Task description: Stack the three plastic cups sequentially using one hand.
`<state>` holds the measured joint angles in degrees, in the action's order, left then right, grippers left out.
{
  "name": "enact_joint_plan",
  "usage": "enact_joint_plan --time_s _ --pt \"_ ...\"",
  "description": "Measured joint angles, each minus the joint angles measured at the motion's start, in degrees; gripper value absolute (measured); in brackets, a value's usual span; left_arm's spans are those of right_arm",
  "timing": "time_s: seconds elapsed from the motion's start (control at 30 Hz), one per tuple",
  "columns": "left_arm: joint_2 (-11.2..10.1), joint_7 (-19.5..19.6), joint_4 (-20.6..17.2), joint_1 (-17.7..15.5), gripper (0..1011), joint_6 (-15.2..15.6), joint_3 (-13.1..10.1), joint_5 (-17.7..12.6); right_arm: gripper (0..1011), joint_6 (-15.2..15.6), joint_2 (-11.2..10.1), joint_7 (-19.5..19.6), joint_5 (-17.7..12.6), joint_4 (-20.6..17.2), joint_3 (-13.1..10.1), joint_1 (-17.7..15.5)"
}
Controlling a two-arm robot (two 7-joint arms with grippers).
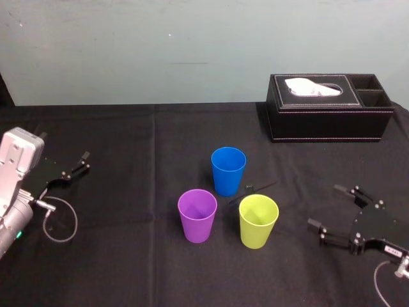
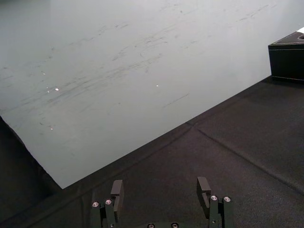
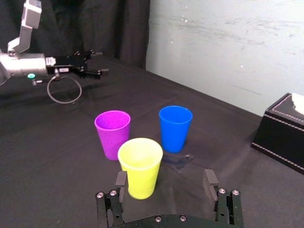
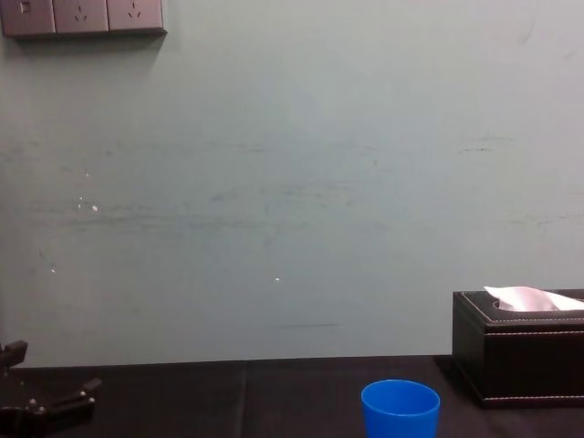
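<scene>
Cups, three, upright and unstacked, central on worktop [image 1: 128, 256] — yellow-green cup [image 1: 258, 220] nearest the right gripper [image 1: 330, 206], lying left of its parted jaws; purple cup [image 1: 197, 214] beside, blue cup [image 1: 228, 169] behind; left gripper [image 1: 84, 161] parked far-left, jaws apart.

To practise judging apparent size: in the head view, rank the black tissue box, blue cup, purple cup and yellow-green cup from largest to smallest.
1. black tissue box: clearly largest.
2. purple cup, yellow-green cup, blue cup: look alike; the blue one stands farther back, so no ranking among them.
</scene>
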<state>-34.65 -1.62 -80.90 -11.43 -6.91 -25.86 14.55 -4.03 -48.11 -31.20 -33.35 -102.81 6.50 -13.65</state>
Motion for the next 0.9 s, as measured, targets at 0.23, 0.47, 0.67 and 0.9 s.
enact_joint_plan --time_s 0.23,0.47,0.67,0.9 --pt "0.0 0.0 0.0 0.0 1010 0.0 0.0 0.0 1004 -0.37 0.81 -0.7 1.68 0.17 0.28 -0.76" --pt "0.0 0.0 0.0 0.0 1010 0.0 0.0 0.0 1004 -0.34 2.44 -0.73 3.25 1.06 1.45 -0.45" --pt "0.0 0.0 0.0 0.0 1010 0.0 0.0 0.0 1004 0.0 3.51 -0.67 4.15 1.67 2.5 0.15" --pt "0.0 0.0 0.0 0.0 1010 0.0 0.0 0.0 1004 0.24 4.54 -0.52 5.39 2.29 3.7 0.97"
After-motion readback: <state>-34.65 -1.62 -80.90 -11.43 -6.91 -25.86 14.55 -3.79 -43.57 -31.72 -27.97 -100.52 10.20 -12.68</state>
